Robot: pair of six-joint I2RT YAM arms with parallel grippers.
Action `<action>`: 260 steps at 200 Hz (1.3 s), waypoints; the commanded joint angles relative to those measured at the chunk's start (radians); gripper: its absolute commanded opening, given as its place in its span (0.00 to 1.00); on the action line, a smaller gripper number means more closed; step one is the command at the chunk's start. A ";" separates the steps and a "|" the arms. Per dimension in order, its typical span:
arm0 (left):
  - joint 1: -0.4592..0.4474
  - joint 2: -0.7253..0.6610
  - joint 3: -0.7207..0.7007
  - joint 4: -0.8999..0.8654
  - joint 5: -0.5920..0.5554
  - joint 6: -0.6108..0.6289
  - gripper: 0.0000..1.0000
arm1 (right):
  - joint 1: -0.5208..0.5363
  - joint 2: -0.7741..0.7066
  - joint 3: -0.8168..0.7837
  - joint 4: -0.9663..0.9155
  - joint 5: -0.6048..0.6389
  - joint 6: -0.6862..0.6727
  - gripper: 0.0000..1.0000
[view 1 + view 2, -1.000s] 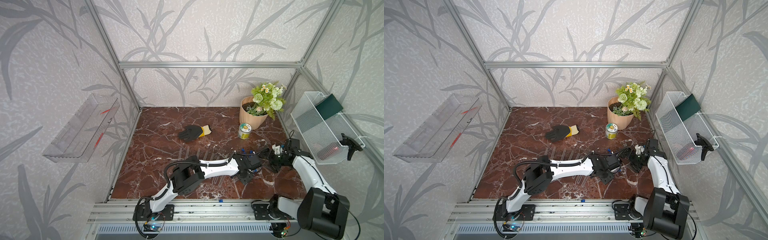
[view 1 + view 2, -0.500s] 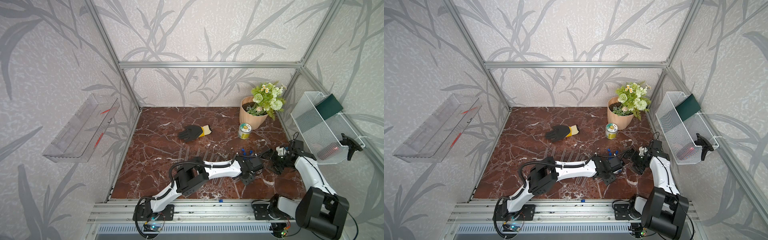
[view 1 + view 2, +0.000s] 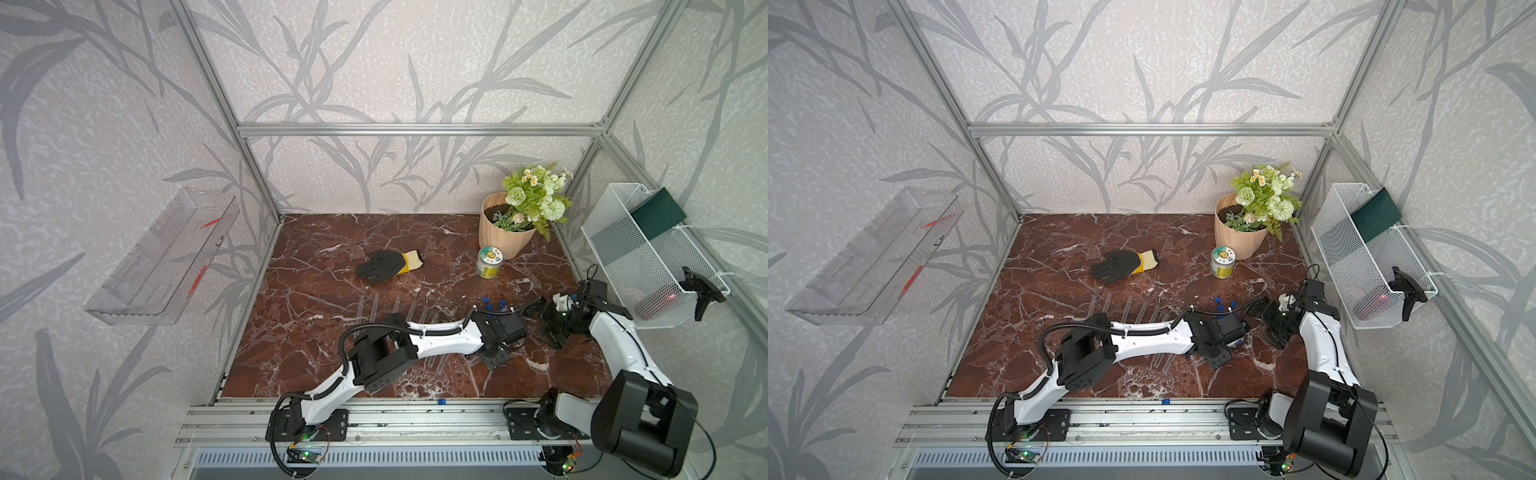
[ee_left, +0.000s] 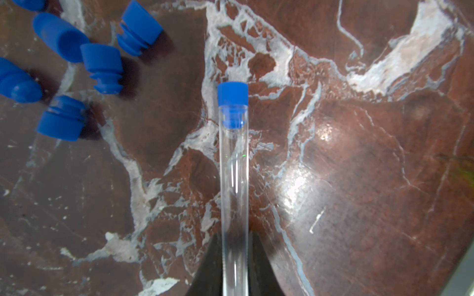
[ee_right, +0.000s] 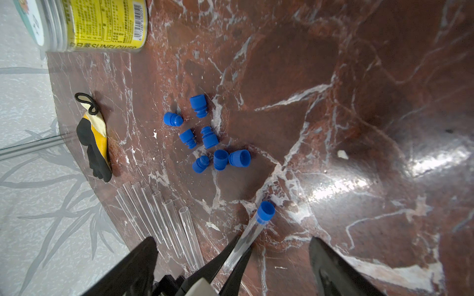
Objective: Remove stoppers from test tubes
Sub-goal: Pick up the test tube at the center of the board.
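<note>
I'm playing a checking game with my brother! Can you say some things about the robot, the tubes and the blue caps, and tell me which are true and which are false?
1. The left gripper is shut on a test tube. True.
2. That tube has lost its stopper. False: the blue stopper sits in the tube's mouth.
3. The right gripper holds a blue cap. False: it is open and empty.
4. Seven loose stoppers lie on the table. True.
</note>
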 commanded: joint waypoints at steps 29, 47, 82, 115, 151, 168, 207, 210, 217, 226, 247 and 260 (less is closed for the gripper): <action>-0.010 -0.010 -0.008 -0.018 0.048 0.050 0.04 | -0.003 0.001 0.038 0.012 0.011 0.004 0.92; -0.009 -0.023 -0.020 -0.021 0.050 0.050 0.03 | -0.005 0.001 0.045 0.016 0.008 0.007 0.92; -0.009 -0.055 -0.053 -0.022 0.043 0.049 0.03 | -0.004 -0.001 0.062 0.012 0.009 -0.001 0.92; -0.002 -0.103 -0.084 -0.015 0.058 0.018 0.03 | -0.005 -0.005 0.087 -0.001 0.012 -0.014 0.92; 0.011 -0.168 -0.155 0.002 0.106 -0.036 0.03 | -0.003 -0.032 0.061 0.008 -0.002 -0.010 0.92; 0.024 -0.216 -0.219 0.035 0.129 -0.080 0.04 | -0.002 -0.038 0.063 0.006 -0.002 -0.014 0.92; 0.064 -0.317 -0.307 0.068 0.133 -0.148 0.04 | 0.021 -0.040 0.055 0.048 -0.037 0.007 0.92; 0.068 -0.324 -0.310 0.068 0.134 -0.154 0.04 | 0.025 -0.042 0.053 0.053 -0.038 0.009 0.92; 0.080 -0.339 -0.317 0.070 0.133 -0.169 0.04 | 0.041 -0.048 0.045 0.062 -0.040 0.009 0.92; 0.093 -0.361 -0.328 0.077 0.136 -0.192 0.04 | 0.063 -0.056 0.038 0.077 -0.042 0.014 0.92; 0.128 -0.418 -0.367 0.102 0.153 -0.249 0.04 | 0.114 -0.074 0.018 0.121 -0.063 0.033 0.92; 0.150 -0.452 -0.398 0.119 0.160 -0.282 0.04 | 0.145 -0.076 0.013 0.151 -0.079 0.045 0.91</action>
